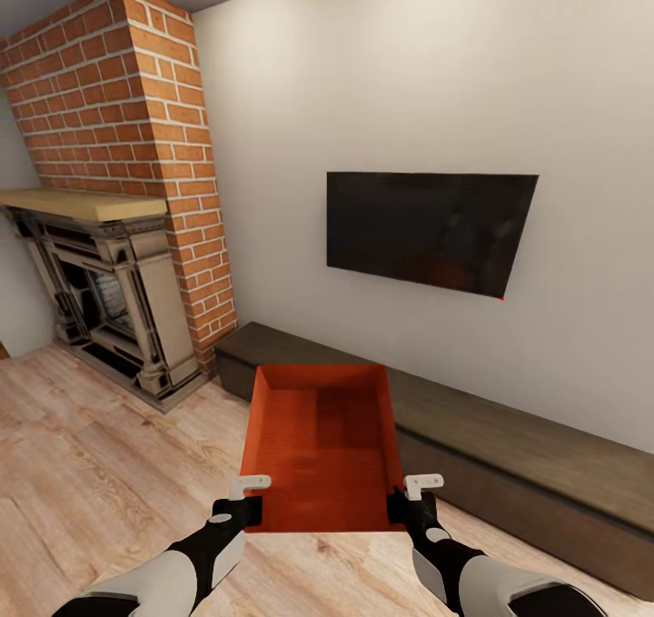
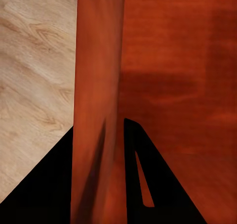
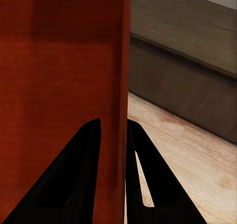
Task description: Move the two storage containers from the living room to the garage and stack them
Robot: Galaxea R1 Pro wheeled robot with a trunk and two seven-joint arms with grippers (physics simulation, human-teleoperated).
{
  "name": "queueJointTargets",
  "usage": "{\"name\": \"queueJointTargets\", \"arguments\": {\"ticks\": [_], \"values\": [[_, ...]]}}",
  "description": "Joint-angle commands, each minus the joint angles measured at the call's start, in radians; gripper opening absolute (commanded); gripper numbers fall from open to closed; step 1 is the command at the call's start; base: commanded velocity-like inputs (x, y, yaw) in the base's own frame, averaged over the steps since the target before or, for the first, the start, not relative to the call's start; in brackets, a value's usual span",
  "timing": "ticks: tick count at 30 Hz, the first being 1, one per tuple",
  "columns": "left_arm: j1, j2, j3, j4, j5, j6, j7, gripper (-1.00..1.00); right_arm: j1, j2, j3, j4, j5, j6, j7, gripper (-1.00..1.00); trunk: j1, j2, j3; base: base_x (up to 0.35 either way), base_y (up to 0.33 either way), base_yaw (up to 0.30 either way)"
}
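Held level above light wood plank floor (image 1: 82, 453): orange-red thin-walled open box bin (image 1: 320, 435), left gripper (image 2: 106, 179) and right gripper (image 3: 113, 174) each clamped on 1 side wall. Just ahead, long low dark wooden bench (image 1: 545, 462) along white wall, black flat screen (image 1: 427, 228) above. Red brick chimney (image 1: 145, 144) and ornate fireplace (image 1: 100, 290) further left.

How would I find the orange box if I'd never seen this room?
Find the black TV on the white wall, then look down past the long dark bench under it. In front, over the wood floor, the left gripper and the right gripper each pinch a side wall of the storage container. It is the one bright orange-red, open-topped thing among browns and greys.
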Motion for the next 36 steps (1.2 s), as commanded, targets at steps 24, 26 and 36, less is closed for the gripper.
{"name": "queueJointTargets", "arguments": {"ticks": [24,26,36], "values": [[-0.001,-0.005,0.003,0.003,0.007,-0.003,0.009,-1.0,-0.002,0.007,-0.005,0.001,-0.013,-0.006,-0.001,-1.0,0.001,-0.002,-0.002,0.0,0.0,0.006],[-0.001,-0.005,0.003,0.003,0.006,-0.003,0.009,-1.0,-0.002,0.007,-0.005,0.001,-0.012,-0.006,-0.001,-1.0,0.001,-0.002,-0.002,0.0,0.0,0.216],[-0.001,-0.005,0.003,0.003,0.006,-0.003,0.009,-1.0,-0.002,0.007,-0.005,0.001,-0.011,-0.007,-0.001,-1.0,0.001,-0.002,0.003,0.0,0.0,0.282]]}}
